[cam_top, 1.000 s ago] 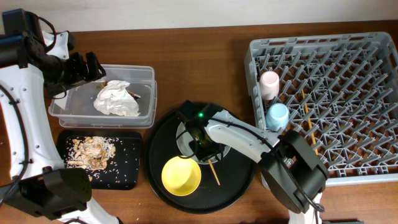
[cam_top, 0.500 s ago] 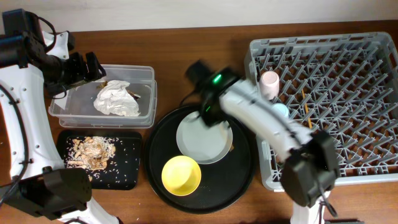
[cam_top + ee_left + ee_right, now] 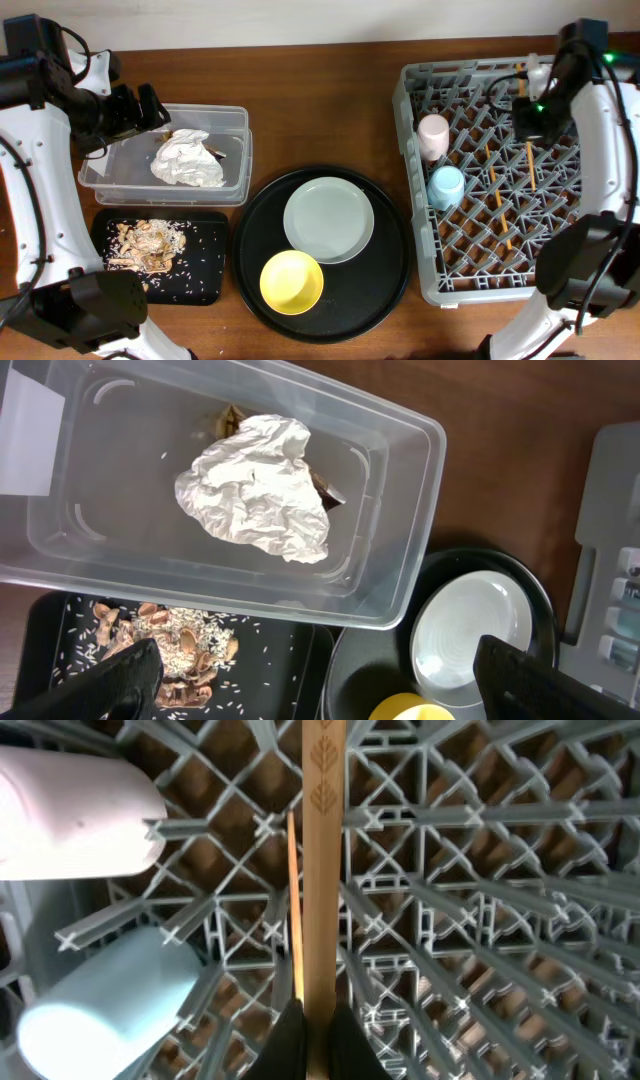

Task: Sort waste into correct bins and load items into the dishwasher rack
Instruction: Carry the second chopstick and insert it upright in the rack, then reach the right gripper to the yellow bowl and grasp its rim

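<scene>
The right gripper (image 3: pixel 318 1042) is pinched tight on one wooden chopstick (image 3: pixel 323 840), holding it over the grey dishwasher rack (image 3: pixel 600 250), which fills the 3 o'clock side of the table. A second chopstick (image 3: pixel 494 184) lies down in the lattice, towards 9 o'clock of the held one. Two cups sit in the rack along its 9 o'clock edge: one pink cup (image 3: pixel 434 135) and, at its 6 o'clock, one blue cup (image 3: pixel 446 186). On the round black tray (image 3: pixel 390 290) at the table's 6 o'clock there is one grey plate (image 3: pixel 328 219), with one yellow bowl (image 3: pixel 291 282) at the plate's 7 o'clock. The left gripper (image 3: pixel 138 108) hangs spread wide over the 10 o'clock corner of the clear tub (image 3: pixel 240 185). The tub holds one crumpled piece of foil (image 3: pixel 262 490) and one brown wrapper (image 3: pixel 228 420) partly under it. The shallow black tray (image 3: pixel 205 275) at 8 o'clock carries the beige scraps (image 3: pixel 148 242).
</scene>
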